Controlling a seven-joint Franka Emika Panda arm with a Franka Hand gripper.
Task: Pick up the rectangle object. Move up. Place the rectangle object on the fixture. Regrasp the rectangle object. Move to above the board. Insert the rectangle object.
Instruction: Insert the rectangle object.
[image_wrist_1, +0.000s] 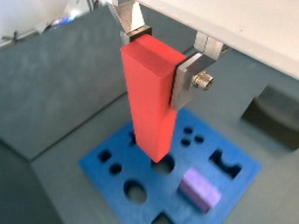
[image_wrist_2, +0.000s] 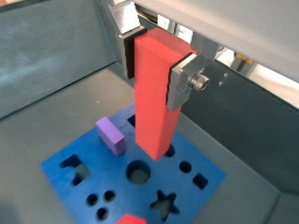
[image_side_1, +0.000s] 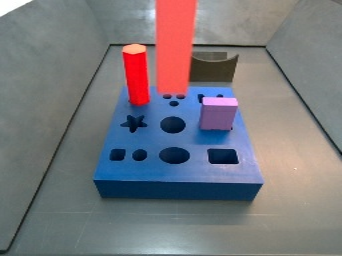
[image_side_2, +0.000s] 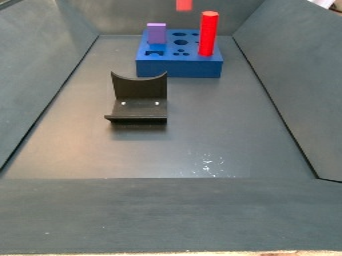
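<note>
Tool (image_wrist_1: 163, 54) gripping rectangle object (image_wrist_1: 152, 96) upright, above board (image_wrist_1: 117, 166)

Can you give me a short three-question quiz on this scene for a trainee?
1. True or false: the gripper is shut on the salmon block, held upright above the blue board.
2. Which piece already stands in the board next to the lilac cube? A) green cylinder B) red hexagonal pillar C) yellow star
3. Fill in: the dark fixture sits on the floor with ____ resting on it.

Key: 1 true; 2 B; 3 nothing
</note>
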